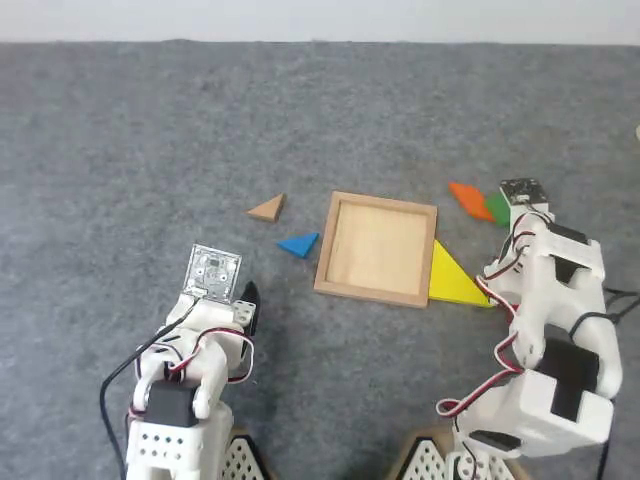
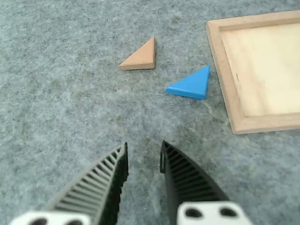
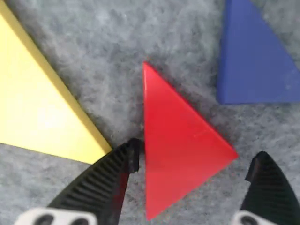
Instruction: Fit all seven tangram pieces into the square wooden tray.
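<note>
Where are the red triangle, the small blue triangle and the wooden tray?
red triangle (image 3: 178, 145), right wrist view, middle of its top face.
small blue triangle (image 2: 192, 84), left wrist view, middle of its top face.
wooden tray (image 1: 370, 293), high view, the rim on the arms' side.

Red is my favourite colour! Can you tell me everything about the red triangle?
The red triangle is a flat, smooth piece with sharp corners, lying flat on the grey fuzzy mat. It sits between the open fingers of the right gripper, one fingertip close by its edge. The yellow triangle and a dark blue piece lie beside it, not touching it.
</note>
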`<control>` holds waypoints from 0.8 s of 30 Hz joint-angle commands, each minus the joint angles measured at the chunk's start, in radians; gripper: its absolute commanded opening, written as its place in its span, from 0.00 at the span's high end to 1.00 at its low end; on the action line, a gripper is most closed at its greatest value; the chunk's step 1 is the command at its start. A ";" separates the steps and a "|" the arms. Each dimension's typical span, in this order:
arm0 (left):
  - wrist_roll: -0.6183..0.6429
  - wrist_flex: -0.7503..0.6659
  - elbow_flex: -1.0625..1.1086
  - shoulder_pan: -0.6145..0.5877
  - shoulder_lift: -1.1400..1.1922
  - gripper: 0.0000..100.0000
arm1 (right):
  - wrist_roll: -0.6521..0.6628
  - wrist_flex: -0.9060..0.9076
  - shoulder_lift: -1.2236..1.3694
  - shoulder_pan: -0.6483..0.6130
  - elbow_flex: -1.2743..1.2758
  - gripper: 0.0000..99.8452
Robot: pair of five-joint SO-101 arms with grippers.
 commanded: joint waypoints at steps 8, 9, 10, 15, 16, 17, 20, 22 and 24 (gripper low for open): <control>0.008 0.003 -0.012 0.006 -0.014 0.89 | -0.008 -0.012 0.001 -0.005 -0.014 0.63; 0.008 0.003 -0.012 0.006 -0.014 0.89 | -0.006 -0.016 0.001 -0.008 -0.021 0.63; 0.008 0.003 -0.012 0.006 -0.014 0.89 | 0.002 -0.024 0.002 -0.010 -0.028 0.63; 0.008 0.003 -0.012 0.006 -0.014 0.89 | 0.031 -0.033 0.004 -0.012 -0.028 0.63; 0.008 0.003 -0.012 0.006 -0.014 0.89 | 0.031 -0.033 0.007 -0.012 -0.028 0.63; 0.008 0.003 -0.012 0.006 -0.014 0.89 | 0.031 -0.031 0.016 -0.012 -0.031 0.63; 0.008 0.003 -0.012 0.006 -0.014 0.89 | 0.031 -0.025 0.047 -0.012 -0.035 0.63; 0.008 0.003 -0.012 0.006 -0.014 0.89 | 0.031 -0.022 0.050 -0.012 -0.040 0.63; 0.008 0.003 -0.012 0.006 -0.014 0.89 | 0.029 -0.007 0.051 -0.012 -0.046 0.63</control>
